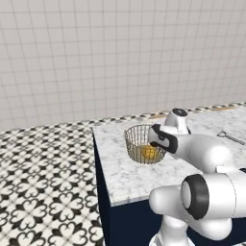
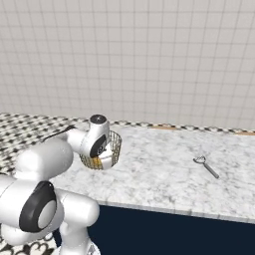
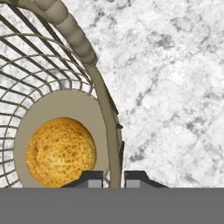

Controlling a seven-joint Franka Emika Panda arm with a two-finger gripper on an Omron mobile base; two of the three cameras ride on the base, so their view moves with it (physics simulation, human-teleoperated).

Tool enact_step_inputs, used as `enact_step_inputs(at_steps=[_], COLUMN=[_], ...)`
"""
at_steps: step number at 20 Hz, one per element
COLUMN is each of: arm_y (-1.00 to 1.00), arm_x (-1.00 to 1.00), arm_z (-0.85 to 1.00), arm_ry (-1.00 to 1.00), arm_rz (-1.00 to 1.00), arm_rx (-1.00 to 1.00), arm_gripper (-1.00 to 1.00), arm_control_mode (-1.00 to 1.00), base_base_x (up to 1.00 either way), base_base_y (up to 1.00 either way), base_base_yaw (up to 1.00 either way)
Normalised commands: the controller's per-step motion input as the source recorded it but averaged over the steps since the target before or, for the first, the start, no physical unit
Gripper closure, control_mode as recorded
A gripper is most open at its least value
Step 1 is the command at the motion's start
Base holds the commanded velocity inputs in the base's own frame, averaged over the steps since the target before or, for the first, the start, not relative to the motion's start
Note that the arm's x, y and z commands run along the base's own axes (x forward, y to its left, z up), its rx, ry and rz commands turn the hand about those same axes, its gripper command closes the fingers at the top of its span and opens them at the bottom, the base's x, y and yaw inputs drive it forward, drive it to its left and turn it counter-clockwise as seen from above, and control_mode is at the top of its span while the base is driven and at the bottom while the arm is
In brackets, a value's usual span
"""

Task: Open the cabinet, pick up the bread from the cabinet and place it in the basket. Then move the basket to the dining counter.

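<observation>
Gripper (image 3: 114,178) is clamped on the rim of the basket (image 3: 83,48): in the hand view the two dark fingertips (image 3: 92,179) sit either side of the thin wire rim, one inside the basket, one outside, with barely a gap between them. So closed on the wire, not on the bread.

Bread (image 3: 60,151) sits on the basket floor, just inside the rim from the claw, on the inner-finger side and below it. Roughly round, no useful long axis. Not touching the fingers as far as I can see.

From the base views the basket (image 1: 143,144) stands upright on the dining counter (image 1: 125,178), near its left end and a bit back from the front edge, with the bread (image 1: 149,153) visible through the mesh. The wrist comes down over the right side of the rim in the left base view; in the right base view the hand covers the near left side of the basket (image 2: 113,149).

Key relation: the grip point is on one side of the rim, off-centre, so the load hangs away from the claw towards the basket's middle. My read: the basket is already on the marble top, so what's left is release and a straight-up retreat, outer finger clear of the mesh.

Small metal utensil (image 2: 206,166) lies well apart to the right, not in the way.
</observation>
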Motion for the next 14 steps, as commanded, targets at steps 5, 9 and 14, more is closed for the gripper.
enact_step_inputs(at_steps=[5, 9, 14], arm_y=[0.0, 0.0, 0.0], arm_x=[0.22, 0.04, 0.0], arm_z=[-0.46, -0.24, 0.0], arm_ry=[0.04, 0.03, 0.0], arm_rz=[0.0, 0.0, 0.0], arm_rx=[0.0, 0.0, 0.0], arm_gripper=[1.0, -1.0, -1.0], arm_control_mode=[-1.0, -1.0, -1.0], base_base_x=[0.0, 0.0, 0.0], base_base_y=[0.0, 0.0, 0.0], base_base_yaw=[0.0, 0.0, 0.0])
